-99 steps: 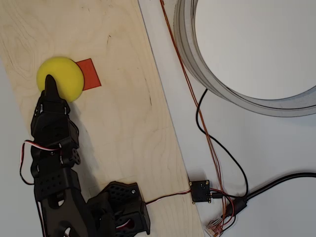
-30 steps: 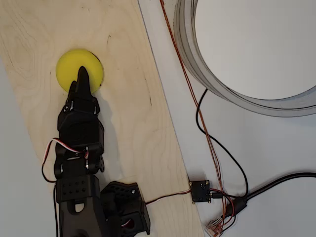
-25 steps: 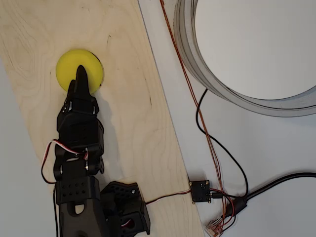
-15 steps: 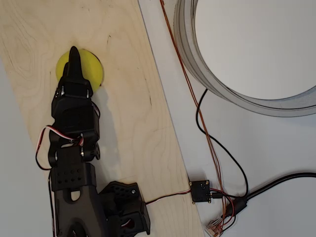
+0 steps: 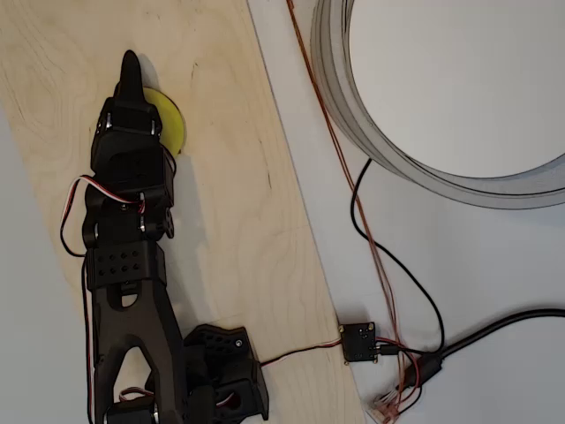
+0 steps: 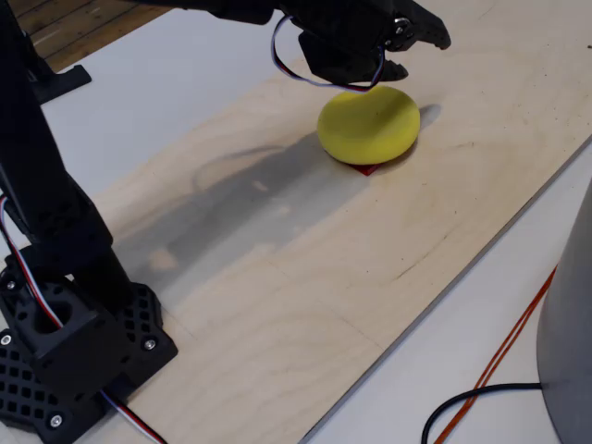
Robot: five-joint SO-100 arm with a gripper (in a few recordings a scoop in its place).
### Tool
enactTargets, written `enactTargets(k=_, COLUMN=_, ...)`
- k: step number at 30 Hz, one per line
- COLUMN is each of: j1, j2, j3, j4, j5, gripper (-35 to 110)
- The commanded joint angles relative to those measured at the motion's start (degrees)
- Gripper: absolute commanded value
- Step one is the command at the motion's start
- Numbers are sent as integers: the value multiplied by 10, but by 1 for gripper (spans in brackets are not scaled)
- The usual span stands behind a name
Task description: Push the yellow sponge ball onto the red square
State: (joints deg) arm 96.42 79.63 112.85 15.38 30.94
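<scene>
In the fixed view the gripper, fingers partly open and holding nothing, hangs over the yellow sponge ball, which covers the red square.

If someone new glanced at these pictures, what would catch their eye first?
Most likely the yellow sponge ball on the pale wooden board, with only a sliver of the red square peeking out beneath it. Next, the black gripper hanging just above the ball, and the big grey ring beside the board.
</scene>
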Motion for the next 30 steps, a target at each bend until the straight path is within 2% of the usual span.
enactTargets(k=1, j1=-5, j2=-4, j3=-26, j4=-4, j5=18, gripper=20)
enactTargets(k=12, j1=-6, j2=-42, j3=-37, j4=-4, j5=40, gripper=19)
enactTargets(k=30, j1=-5, j2=8, j3=17, j4=-4, j5=39, gripper=19)
